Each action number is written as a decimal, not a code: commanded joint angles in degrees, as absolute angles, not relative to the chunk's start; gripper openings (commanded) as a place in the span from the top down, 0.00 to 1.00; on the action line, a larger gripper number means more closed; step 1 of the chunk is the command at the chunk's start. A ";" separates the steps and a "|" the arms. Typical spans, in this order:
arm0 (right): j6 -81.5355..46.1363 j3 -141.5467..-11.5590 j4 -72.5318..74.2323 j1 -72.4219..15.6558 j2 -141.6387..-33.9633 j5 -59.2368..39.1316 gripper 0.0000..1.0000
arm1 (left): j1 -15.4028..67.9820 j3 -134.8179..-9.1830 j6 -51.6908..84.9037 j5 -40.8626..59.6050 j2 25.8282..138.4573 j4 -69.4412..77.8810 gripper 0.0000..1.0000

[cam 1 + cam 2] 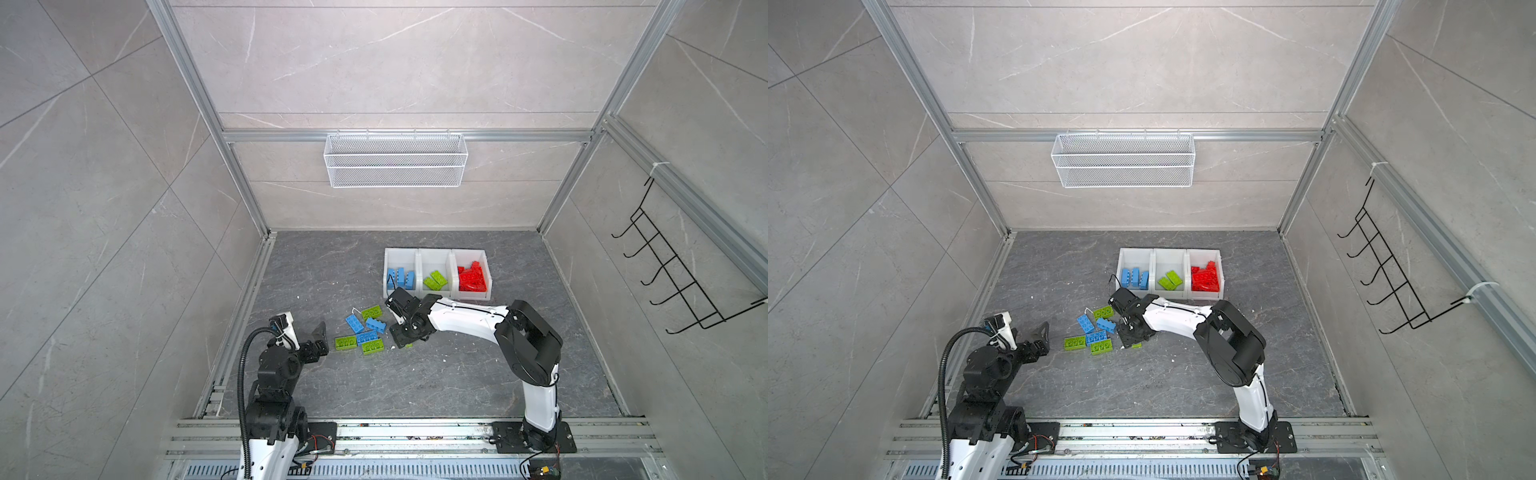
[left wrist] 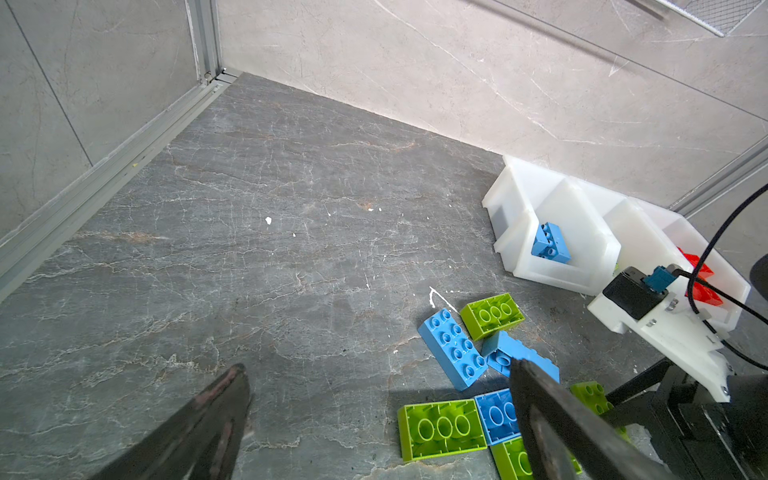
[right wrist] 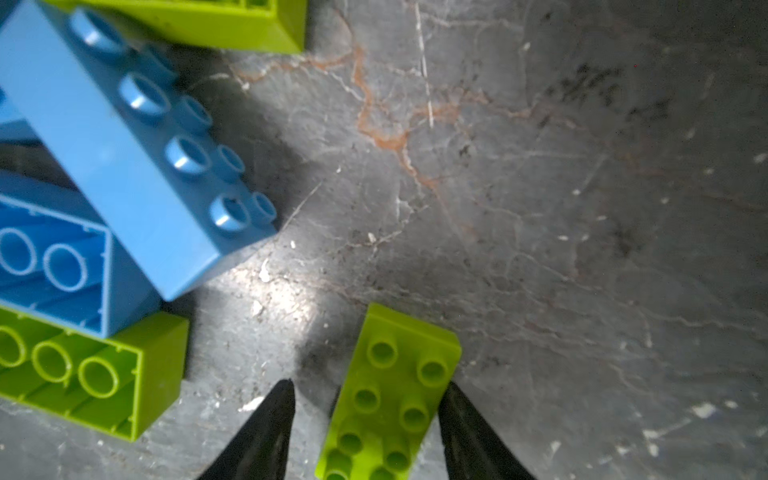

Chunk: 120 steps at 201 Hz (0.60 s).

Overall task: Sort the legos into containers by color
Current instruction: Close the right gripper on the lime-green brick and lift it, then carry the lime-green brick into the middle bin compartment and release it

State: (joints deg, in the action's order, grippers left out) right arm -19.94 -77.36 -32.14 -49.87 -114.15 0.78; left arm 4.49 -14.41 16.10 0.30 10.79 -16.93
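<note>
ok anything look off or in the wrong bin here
Nothing is in the wrong bin: blue, green and red each have their own compartment of the containers. Only the loose pile looks untidy: several bricks lie upside down, and one blue brick is tipped on its side, overlapping another.

No writing, label, brand or number is readable on the legos (image 1: 353, 323), the containers (image 1: 419, 252) or the counter (image 1: 457, 374); any stud marking seems too blurred to tell.

Left gripper (image 1: 323, 337) gapes wide — right gripper (image 3: 369, 384) points down, jaws parted.
</note>
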 commanded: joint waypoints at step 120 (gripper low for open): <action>-18.25 -73.52 -30.67 -44.82 -99.68 -1.95 0.74 | 4.49 -14.50 16.36 0.77 9.93 -16.38 0.00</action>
State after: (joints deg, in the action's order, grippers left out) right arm -19.70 -74.43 -32.10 -48.05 -105.93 0.38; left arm 4.49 -14.37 16.08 0.32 10.68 -17.67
